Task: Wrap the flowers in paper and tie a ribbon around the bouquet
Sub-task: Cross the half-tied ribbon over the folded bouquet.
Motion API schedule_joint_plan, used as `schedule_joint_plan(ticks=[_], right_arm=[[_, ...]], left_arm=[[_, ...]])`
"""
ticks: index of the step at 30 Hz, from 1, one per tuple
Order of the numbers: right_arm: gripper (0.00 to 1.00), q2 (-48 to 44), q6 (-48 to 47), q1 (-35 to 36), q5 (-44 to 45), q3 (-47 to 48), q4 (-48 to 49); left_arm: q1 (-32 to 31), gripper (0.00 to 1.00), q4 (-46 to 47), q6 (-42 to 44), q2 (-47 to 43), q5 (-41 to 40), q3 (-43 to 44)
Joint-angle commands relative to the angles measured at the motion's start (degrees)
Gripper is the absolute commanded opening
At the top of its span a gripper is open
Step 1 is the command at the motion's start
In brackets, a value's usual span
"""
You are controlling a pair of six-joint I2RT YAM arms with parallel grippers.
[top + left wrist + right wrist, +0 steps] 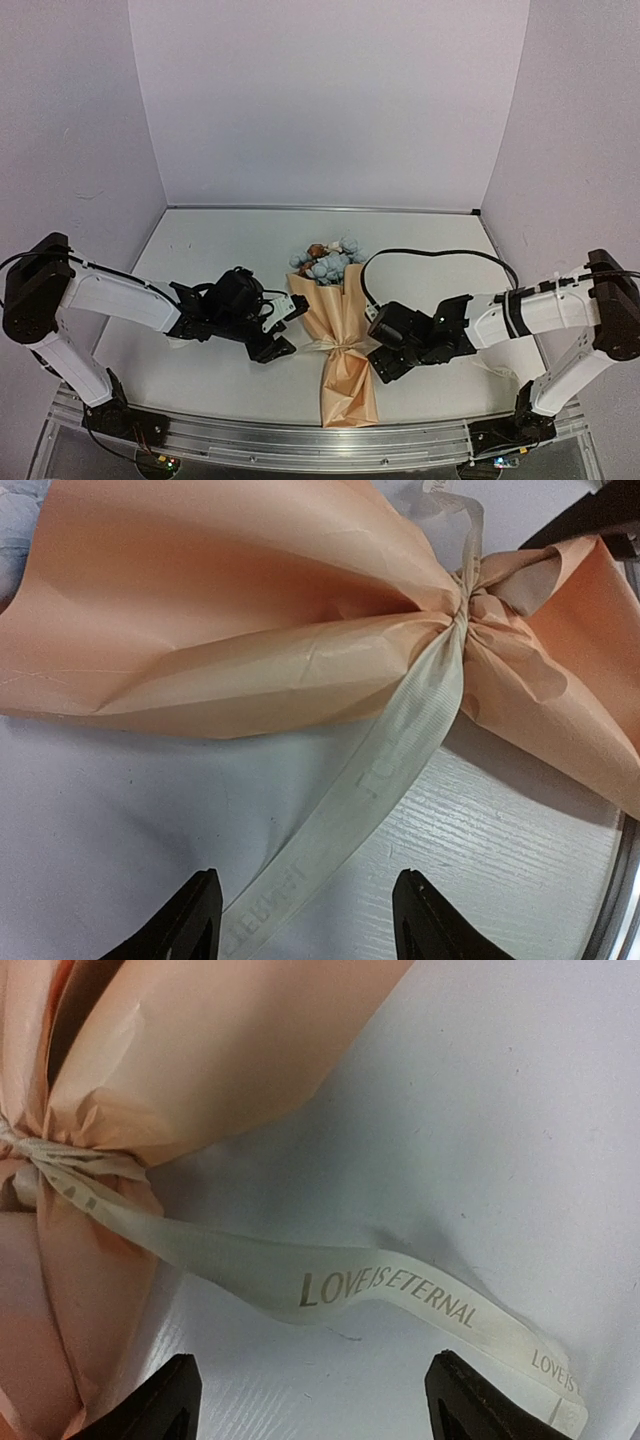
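Tied bouquet (340,335) laid on the table (200,260) between two released grippers.

The bouquet is laid lengthwise at the middle of the table, with the flowers (327,260) pointed toward the back wall and the narrow end toward the arm bases. The paper (230,630) is cinched at the waist by the ribbon (405,730), which is knotted there. One tail is spread flat on the table toward the left gripper (287,328) and is seen passing between its fingers, which are parted and closed on nothing. The other tail, printed "LOVE IS ETERNAL", is curled across the table toward the right gripper (310,1390), whose fingers are likewise spread wide with nothing grasped. Both grippers are positioned low, just beside the bouquet's waist, one on each side.
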Motion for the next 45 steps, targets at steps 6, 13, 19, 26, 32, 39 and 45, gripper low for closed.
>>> schedule_joint_plan(ticks=[6, 13, 19, 26, 32, 39, 45], right_arm=[[0.98, -8.4, -13.0, -2.1, 3.7, -4.4, 3.2], [0.98, -12.5, -16.8, -10.0, -6.6, -9.1, 5.5], [0.98, -8.6, -25.3, -13.3, -15.7, -11.7, 14.2], [0.98, -2.4, -34.7, -13.9, -19.1, -11.7, 21.6], [0.98, 3.0, -33.8, -13.8, -11.5, -11.3, 31.8], [0.98, 4.3, -32.8, -13.9, -6.3, -11.5, 33.5], [0.98, 4.0, -27.0, -13.7, -6.8, -10.7, 33.0]], left_arm=[[-1.0, 0.63, 10.3, 4.1, 5.3, 2.4, -0.3], [-1.6, 0.61, 13.6, 5.0, 10.7, 1.6, 1.0], [-2.0, 0.31, 21.1, 4.5, 10.7, -9.5, -2.6], [-1.9, 0.21, 24.1, 0.3, 4.6, -14.4, -7.5], [-1.9, 0.17, 26.4, -0.6, 0.1, -18.3, -9.5], [-1.9, 0.12, 26.4, 0.8, -6.6, -16.8, -8.9], [-2.4, 0.09, 21.3, 1.6, -9.7, -5.2, -2.8]])
